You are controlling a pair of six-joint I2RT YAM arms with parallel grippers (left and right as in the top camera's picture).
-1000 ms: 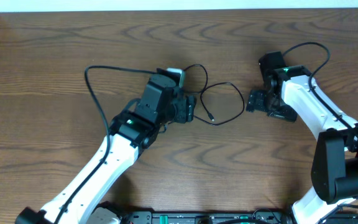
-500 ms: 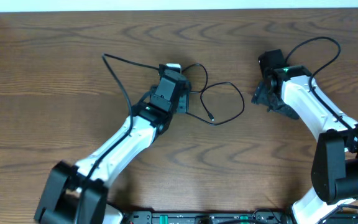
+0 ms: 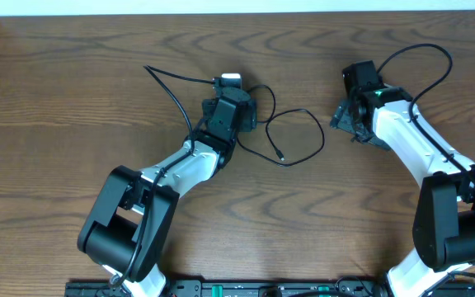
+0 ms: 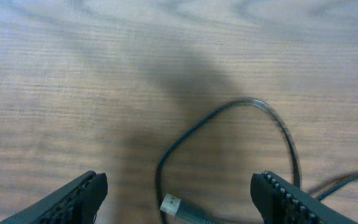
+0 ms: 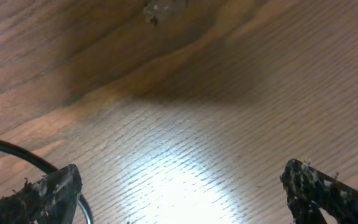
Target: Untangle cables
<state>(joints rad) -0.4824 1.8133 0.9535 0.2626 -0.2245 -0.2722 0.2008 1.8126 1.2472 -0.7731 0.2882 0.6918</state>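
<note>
A thin black cable [image 3: 302, 132] lies in loops on the wooden table between my two arms, one small plug end [image 3: 280, 154] pointing to the front. My left gripper [image 3: 248, 115] hovers at the loops' left side. In the left wrist view it [image 4: 179, 200] is open, with a silver-tipped plug [image 4: 171, 203] lying on the wood between the fingers and a cable loop [image 4: 253, 102] beyond. My right gripper [image 3: 343, 122] is open and empty just right of the loops; in its wrist view [image 5: 185, 193] a bit of black cable [image 5: 17, 152] shows by the left finger. No white cable shows.
Thicker black wires [image 3: 423, 54] arc over the right arm, and another [image 3: 171, 82] trails from the left arm. The table's back edge [image 3: 237, 11] runs along the top of the overhead view.
My left arm has stretched out toward the back, carrying its gripper down over the cable's left loop. My right gripper has shifted slightly toward the back.
</note>
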